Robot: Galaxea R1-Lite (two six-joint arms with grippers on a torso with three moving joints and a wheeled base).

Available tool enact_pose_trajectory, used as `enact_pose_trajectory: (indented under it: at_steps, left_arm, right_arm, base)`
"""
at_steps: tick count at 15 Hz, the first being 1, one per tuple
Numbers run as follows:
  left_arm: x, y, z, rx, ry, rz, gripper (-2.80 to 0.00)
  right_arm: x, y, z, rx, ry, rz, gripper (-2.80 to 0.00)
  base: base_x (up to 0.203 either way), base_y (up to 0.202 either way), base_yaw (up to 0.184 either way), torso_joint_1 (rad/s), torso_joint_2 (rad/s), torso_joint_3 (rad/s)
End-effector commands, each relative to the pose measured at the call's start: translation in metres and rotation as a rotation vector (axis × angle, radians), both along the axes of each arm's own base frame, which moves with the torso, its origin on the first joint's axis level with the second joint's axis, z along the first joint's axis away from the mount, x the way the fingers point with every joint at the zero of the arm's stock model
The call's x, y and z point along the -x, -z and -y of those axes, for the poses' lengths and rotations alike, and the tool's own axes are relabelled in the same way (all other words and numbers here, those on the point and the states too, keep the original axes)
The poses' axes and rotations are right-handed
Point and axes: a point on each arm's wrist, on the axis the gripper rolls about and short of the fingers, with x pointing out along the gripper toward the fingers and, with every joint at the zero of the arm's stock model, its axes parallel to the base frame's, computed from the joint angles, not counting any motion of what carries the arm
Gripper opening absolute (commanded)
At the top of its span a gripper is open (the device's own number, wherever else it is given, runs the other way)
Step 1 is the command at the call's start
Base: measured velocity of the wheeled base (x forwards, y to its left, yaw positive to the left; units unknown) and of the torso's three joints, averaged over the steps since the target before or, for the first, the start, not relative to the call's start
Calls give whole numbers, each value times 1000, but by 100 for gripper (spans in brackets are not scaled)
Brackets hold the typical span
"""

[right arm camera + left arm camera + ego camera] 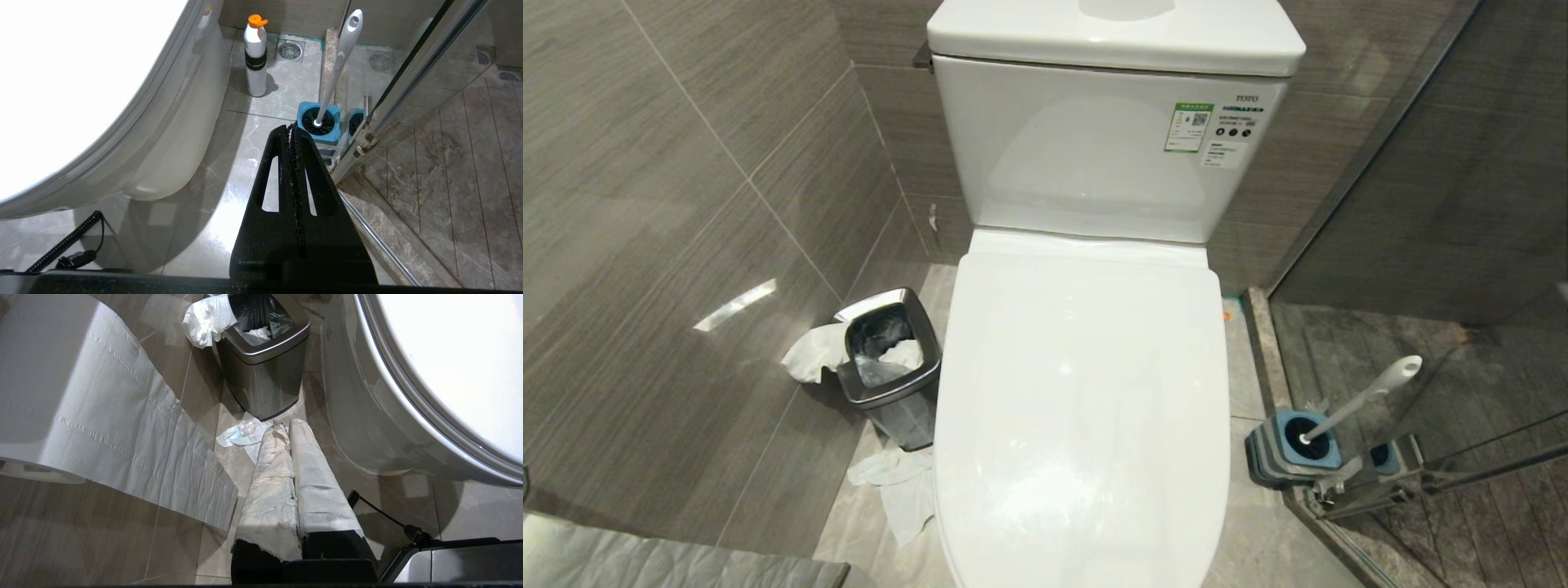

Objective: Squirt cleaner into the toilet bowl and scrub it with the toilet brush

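Note:
The toilet bowl [1082, 392] stands straight ahead with its white lid down, so the basin inside is hidden. A cleaner bottle stands to the toilet's right. The toilet brush [1364, 396] leans in its blue-and-grey holder [1294, 449] on the floor to the toilet's right. Neither arm appears in the head view. My left gripper [286, 424], its fingers wrapped in white paper, hangs shut and empty above the floor beside the bowl's left flank [367, 416]. My right gripper [291, 126] is shut with nothing in it, its black tips just short of the brush holder [318, 122]. The brush handle [339, 61] rises beyond.
A steel waste bin [886, 359] with tissue spilling over stands left of the toilet, and crumpled tissue [898, 486] lies on the floor. A strip of toilet paper [122, 428] hangs near the left arm. A white bottle with an orange cap [255, 57] stands right of the toilet. The glass shower door [408, 81] is close behind the brush.

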Motion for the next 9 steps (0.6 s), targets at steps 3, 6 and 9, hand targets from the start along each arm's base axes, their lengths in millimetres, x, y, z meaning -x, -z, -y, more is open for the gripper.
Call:
enact_pose_trajectory:
  at_steps: [3, 6, 9]
  left_arm:
    - [0, 0, 0, 0, 0, -1, -280]
    - [0, 0, 0, 0, 0, -1, -280]
    - [0, 0, 0, 0, 0, -1, -280]
  right_arm:
    - [0, 0, 0, 0, 1, 0, -280]
    - [0, 0, 0, 0, 1, -1, -280]
    - [0, 0, 0, 0, 1, -1, -280]
  base:
    - [0, 0, 0, 0, 0, 0]
    - [0, 0, 0, 0, 0, 0]
    - [0, 0, 0, 0, 0, 0]
